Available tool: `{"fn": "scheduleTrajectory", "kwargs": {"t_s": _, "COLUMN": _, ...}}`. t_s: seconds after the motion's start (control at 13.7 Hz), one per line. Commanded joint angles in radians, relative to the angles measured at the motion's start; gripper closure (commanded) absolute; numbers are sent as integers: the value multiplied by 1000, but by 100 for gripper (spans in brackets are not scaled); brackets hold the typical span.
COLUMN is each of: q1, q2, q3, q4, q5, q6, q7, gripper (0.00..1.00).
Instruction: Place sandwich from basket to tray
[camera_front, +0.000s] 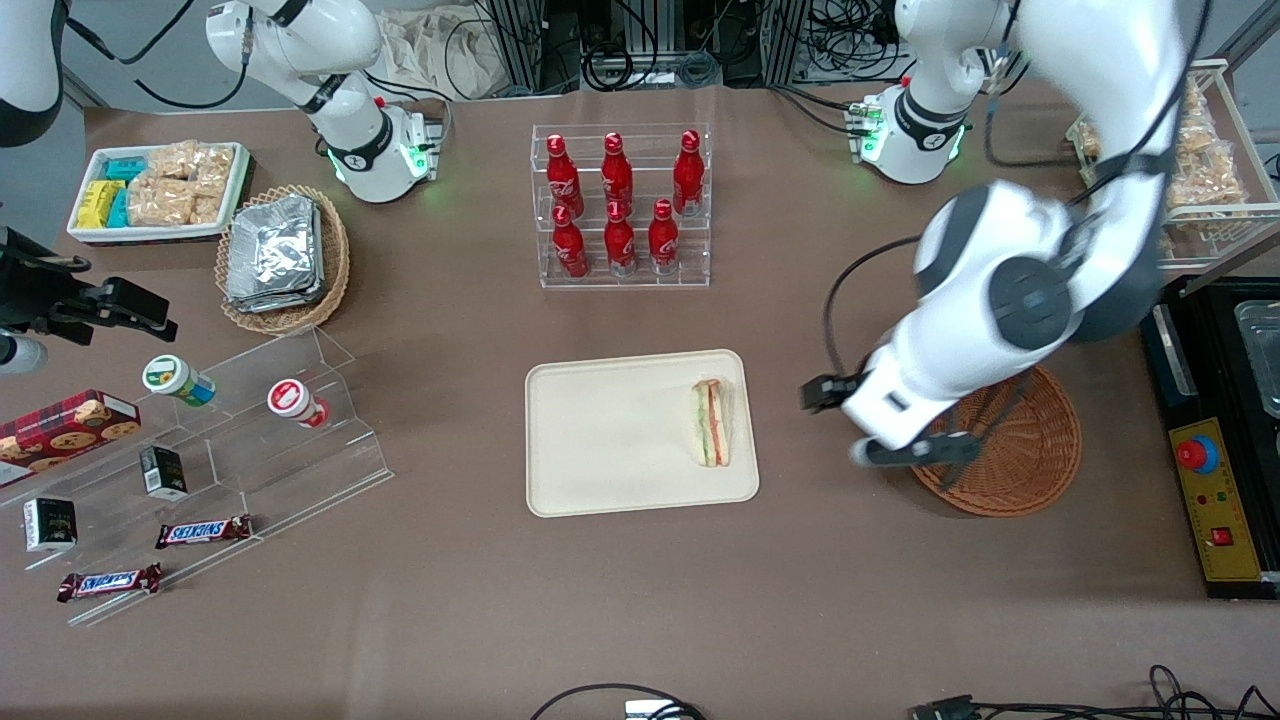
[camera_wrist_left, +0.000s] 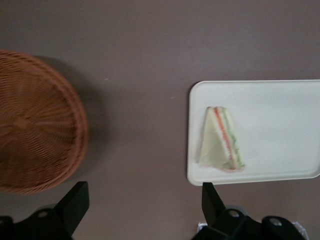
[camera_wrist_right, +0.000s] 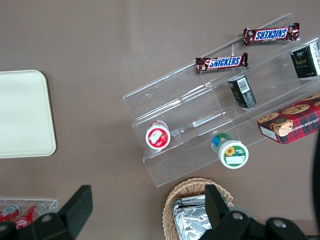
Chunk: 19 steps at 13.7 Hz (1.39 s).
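Note:
The triangular sandwich (camera_front: 712, 423) (camera_wrist_left: 221, 140) lies flat on the cream tray (camera_front: 610, 430) (camera_wrist_left: 280, 125), close to the tray edge that faces the basket. The reddish-brown wicker basket (camera_front: 1030, 450) (camera_wrist_left: 35, 130) stands on the table beside the tray, toward the working arm's end, and nothing shows in the part I see. My gripper (camera_front: 880, 422) (camera_wrist_left: 144, 195) hangs open above the bare table between tray and basket, over the basket's rim nearest the tray. Nothing is between its fingers.
A clear rack of red bottles (camera_front: 620, 205) stands farther from the front camera than the tray. A tan basket of foil packs (camera_front: 283, 255), a white snack tray (camera_front: 160, 190) and acrylic steps (camera_front: 270, 440) lie toward the parked arm's end. A control box (camera_front: 1215, 500) sits beside the basket.

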Motion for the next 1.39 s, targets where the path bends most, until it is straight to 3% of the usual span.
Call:
{"fn": "scheduleTrajectory", "kwargs": {"t_s": 0.0, "q1": 97, "q2": -103, "q3": -5, "q4": -40, "q5": 6, "q6": -125, "q7": 97, "gripper": 0}}
{"fn": "scheduleTrajectory", "kwargs": {"t_s": 0.22, "q1": 176, "q2": -186, "q3": -3, "q4": -38, "q5": 16, "q6": -225, "q7": 106, "gripper": 0}}
{"fn": "scheduleTrajectory", "kwargs": {"t_s": 0.37, "q1": 196, "q2": -223, "q3": -3, "q4": -32, "q5": 78, "q6": -271, "q7": 172, "gripper": 0}}
{"fn": "scheduleTrajectory", "kwargs": {"t_s": 1.32, "q1": 233, "q2": -266, "q3": 31, "q4": -79, "q5": 86, "q6": -369, "q7": 302, "gripper": 0}}
